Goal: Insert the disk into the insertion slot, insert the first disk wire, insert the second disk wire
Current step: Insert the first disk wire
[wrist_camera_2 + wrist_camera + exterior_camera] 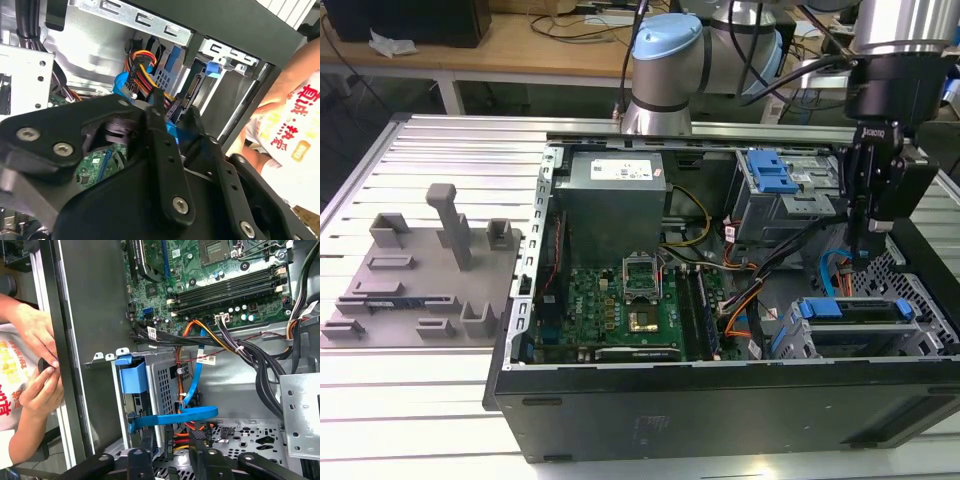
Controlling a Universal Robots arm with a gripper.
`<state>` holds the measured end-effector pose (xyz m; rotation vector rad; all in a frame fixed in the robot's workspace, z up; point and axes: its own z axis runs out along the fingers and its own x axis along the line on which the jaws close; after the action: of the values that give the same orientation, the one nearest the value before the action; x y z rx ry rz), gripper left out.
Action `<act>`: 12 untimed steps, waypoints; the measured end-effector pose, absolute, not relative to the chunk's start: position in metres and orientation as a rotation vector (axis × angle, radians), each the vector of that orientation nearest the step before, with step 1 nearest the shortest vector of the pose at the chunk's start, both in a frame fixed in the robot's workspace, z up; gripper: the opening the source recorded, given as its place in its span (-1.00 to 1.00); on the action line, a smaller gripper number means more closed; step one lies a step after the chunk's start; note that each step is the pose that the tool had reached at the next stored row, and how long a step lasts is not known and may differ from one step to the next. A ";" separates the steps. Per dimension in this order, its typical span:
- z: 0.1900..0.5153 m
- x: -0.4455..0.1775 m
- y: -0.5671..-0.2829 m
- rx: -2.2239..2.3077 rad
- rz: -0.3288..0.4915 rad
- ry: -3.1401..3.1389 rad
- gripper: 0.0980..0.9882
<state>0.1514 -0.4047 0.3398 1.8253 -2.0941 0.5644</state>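
Finding the gripper (861, 245) low inside the open computer case (720, 400), at the exterior view's right, just behind the insertion slot (930, 340). Seeing the disk (855, 312) already seated in that slot, blue carrier edge facing the middle of the case, so judging the first step done.

Noting a flat blue wire (175, 416) lying across just ahead of the gripper in the first wrist view, coming down from the motherboard (225, 285) side toward the rear of the disk, probably left slack to reach a socket there. Holding the jaws apart, not clamped on that wire: something blue sits in between in the second wrist view, partly hidden behind the black gripper body.

Spotting a bundle of yellow, red and black power wires (137, 62) ending in a plug near the cage, plugged or loose unclear.

Noticing a person's hands (37, 365) outside the case wall, well apart from the gripper, pinching something small and dark. Seeing the taller cage (775, 180) with its blue latch near the gripper but not touched.
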 end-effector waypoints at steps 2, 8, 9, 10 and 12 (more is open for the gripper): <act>0.339 0.151 -0.404 1.829 0.568 -2.088 -0.46; 0.336 0.149 -0.402 1.839 0.592 -2.060 -0.46; 0.336 0.149 -0.402 1.840 0.593 -2.059 -0.46; 0.336 0.149 -0.402 1.840 0.595 -2.057 -0.46; 0.336 0.149 -0.402 1.840 0.595 -2.056 -0.46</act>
<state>0.1489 -0.4020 0.3358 1.8403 -2.0563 0.5954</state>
